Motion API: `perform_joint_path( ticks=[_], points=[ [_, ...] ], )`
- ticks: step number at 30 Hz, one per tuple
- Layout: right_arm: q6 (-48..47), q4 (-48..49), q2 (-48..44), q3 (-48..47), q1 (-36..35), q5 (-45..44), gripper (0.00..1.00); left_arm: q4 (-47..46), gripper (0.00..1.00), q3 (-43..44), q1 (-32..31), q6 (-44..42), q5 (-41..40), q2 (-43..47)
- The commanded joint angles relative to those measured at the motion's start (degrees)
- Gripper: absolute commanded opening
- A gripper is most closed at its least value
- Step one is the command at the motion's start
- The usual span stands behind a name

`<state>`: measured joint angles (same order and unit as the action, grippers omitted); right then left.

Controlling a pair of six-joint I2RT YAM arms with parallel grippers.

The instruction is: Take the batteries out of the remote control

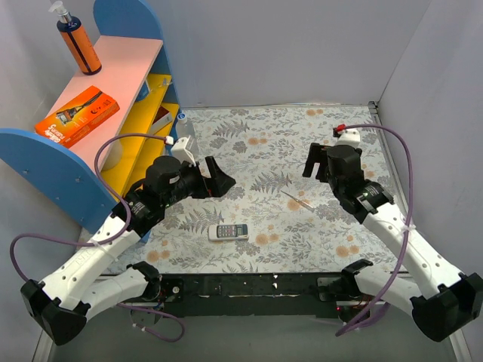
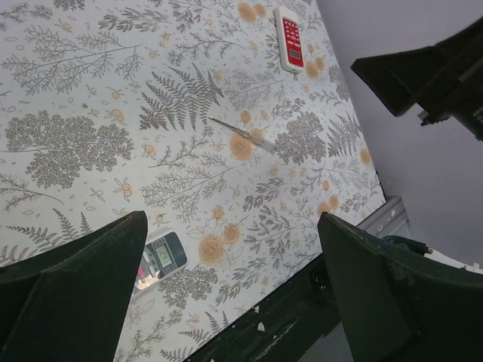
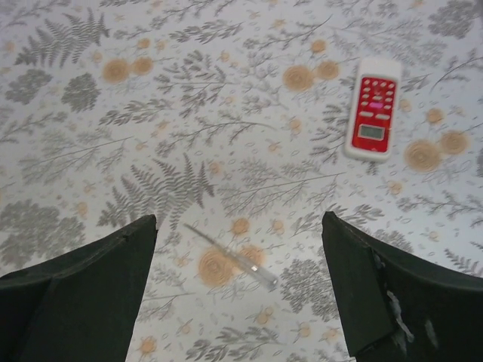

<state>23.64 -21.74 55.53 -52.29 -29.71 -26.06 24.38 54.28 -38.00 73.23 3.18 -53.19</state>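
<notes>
Jaws wide apart, empty: left gripper (image 2: 232,226), right gripper (image 3: 240,220).

The table cover (image 1: 256,136) looks flat and matt, cloth or paper, with printed leaves. The remote control (image 1: 229,232) is smooth white plastic. The thin stick (image 1: 298,200) at two o'clock from it is see-through and shiny. The left gripper (image 2: 232,216) and the right gripper (image 3: 238,217) are dull black plastic. The shelf (image 1: 45,162) at ten o'clock looks like smooth painted wood
</notes>
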Motion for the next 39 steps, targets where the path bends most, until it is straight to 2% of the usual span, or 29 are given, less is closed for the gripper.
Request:
perform_joint_path(
  ticks=[1, 8, 13, 16, 18, 24, 28, 39],
  points=[
    [-11.5, 6.7, 7.0, -3.0, 4.4, -8.0, 0.96, 1.0, 0.98, 2.0, -0.1, 2.3, 2.4, 1.5],
    [-15.2, 5.7, 24.3, -7.7, 16.4, 2.3, 0.96, 2.5, 0.98, -0.5, -0.1, 3.5, 6.4, 2.3],
    [-15.0, 0.3, 39.2, -16.8, 22.3, 3.2, 0.94, 2.2, 0.98, -2.7, -0.1, 6.0, 6.3, 4.1],
    [-15.5, -0.8, 45.2, -21.2, 24.7, 6.9, 0.92, 2.8, 0.98, -3.2, -0.1, 6.2, 5.1, 4.3],
    [-16.6, -1.1, 47.2, -23.0, 25.9, 10.4, 0.91, 3.7, 0.98, -3.2, -0.1, 6.3, 4.9, 4.8],
    [-17.0, -1.7, 51.8, -27.4, 29.2, 12.8, 0.88, 2.5, 0.98, -3.7, -0.1, 5.2, 3.6, 5.9],
    [-17.3, -3.6, 55.9, -29.7, 30.9, 13.8, 0.81, 1.2, 0.98, -3.7, -0.1, 4.1, 2.8, 6.6],
    [-17.7, -3.1, 57.9, -28.8, 32.4, 16.0, 0.76, -1.5, 0.98, -6.6, -0.1, 2.5, 1.0, 8.7]
  ],
)
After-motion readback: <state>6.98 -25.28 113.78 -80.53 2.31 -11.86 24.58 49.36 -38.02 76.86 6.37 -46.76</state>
